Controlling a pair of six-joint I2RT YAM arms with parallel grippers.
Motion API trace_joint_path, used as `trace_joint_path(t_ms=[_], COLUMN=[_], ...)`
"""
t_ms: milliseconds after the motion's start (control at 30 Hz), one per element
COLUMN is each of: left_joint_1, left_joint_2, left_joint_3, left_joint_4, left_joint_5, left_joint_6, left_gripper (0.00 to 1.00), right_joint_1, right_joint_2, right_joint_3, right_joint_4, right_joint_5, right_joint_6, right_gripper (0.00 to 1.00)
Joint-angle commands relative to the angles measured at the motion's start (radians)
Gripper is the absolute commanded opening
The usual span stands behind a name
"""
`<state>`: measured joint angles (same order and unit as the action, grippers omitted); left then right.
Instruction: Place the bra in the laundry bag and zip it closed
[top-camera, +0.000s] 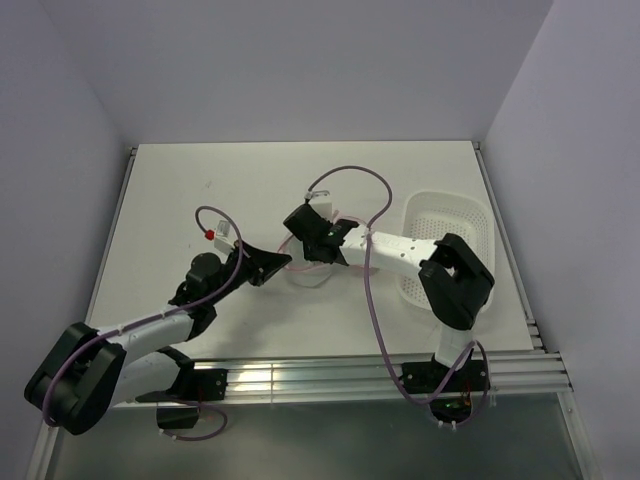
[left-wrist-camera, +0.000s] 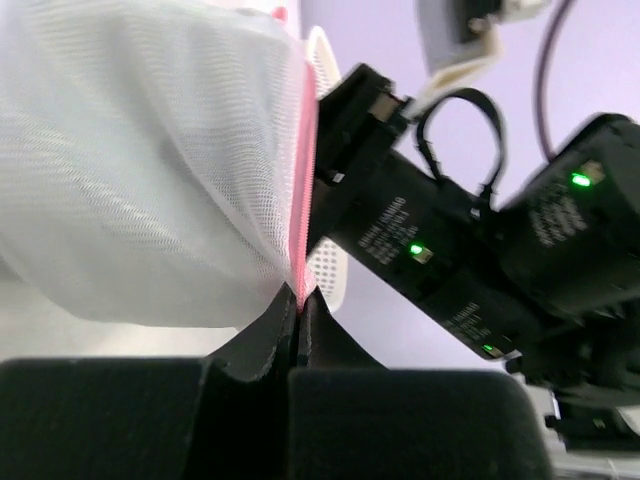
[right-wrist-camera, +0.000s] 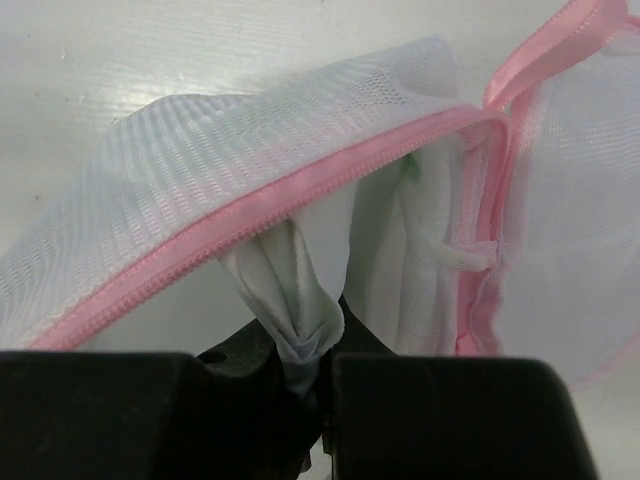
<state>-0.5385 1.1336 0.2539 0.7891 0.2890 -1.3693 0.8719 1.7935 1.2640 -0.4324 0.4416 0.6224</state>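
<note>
The danger now is at the mouth of the laundry bag (right-wrist-camera: 200, 170). If the bra (right-wrist-camera: 290, 290) gets dragged back out as the arm withdraws, or a fold lies across the pink zipper edge, the closure will likely jam. The thin rim could also slip free and let the opening collapse.

The left fingers (left-wrist-camera: 320, 335) are pressed together on the bag's pink rim, holding it up off the tabletop (top-camera: 200, 190).

The right fingers (right-wrist-camera: 240, 360) are almost closed, pinching a twisted fold of the bra. That fold runs up under the zipper edge, apparently into the bag. The white basket (top-camera: 450, 215) sits apart, further right.
</note>
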Motion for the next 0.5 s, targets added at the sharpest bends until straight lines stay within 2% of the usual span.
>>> trace_joint_path(t_ms=[0, 67, 100, 133, 200, 333, 467], left_joint_1=[-0.023, -0.035, -0.049, -0.055, -0.066, -0.071, -0.071], left_joint_2=[-0.046, -0.06, -0.06, -0.058, -0.044, -0.014, -0.009], left_joint_3=[0.034, 0.06, 0.076, 0.102, 0.123, 0.148, 0.157], left_joint_4=[-0.097, -0.187, -0.288, -0.332, -0.425, -0.504, -0.574], left_joint_5=[-0.071, -0.123, -0.154, -0.166, -0.185, -0.212, -0.249], left_joint_6=[0.016, 0.045, 0.056, 0.067, 0.087, 0.095, 0.098], left_gripper=[0.0, 0.0, 0.0, 0.0, 0.0, 0.0, 0.0], right_joint_1=[0.018, 0.024, 0.032, 0.038, 0.042, 0.049, 0.05], right_joint_2=[0.003, -0.006, -0.014, -0.032, -0.046, -0.11, -0.157], right_joint_3=[0.066, 0.074, 0.075, 0.078, 0.089, 0.104, 0.127], right_joint_4=[-0.028, -0.035, -0.037, -0.043, -0.055, -0.072, -0.126], right_joint_5=[0.062, 0.031, 0.026, 0.028, 0.011, -0.05, -0.028], right_joint_6=[-0.042, -0.05, -0.053, -0.055, -0.059, -0.059, -0.046], right_gripper=[0.01, 0.14, 0.2, 0.32, 0.39, 0.54, 0.61])
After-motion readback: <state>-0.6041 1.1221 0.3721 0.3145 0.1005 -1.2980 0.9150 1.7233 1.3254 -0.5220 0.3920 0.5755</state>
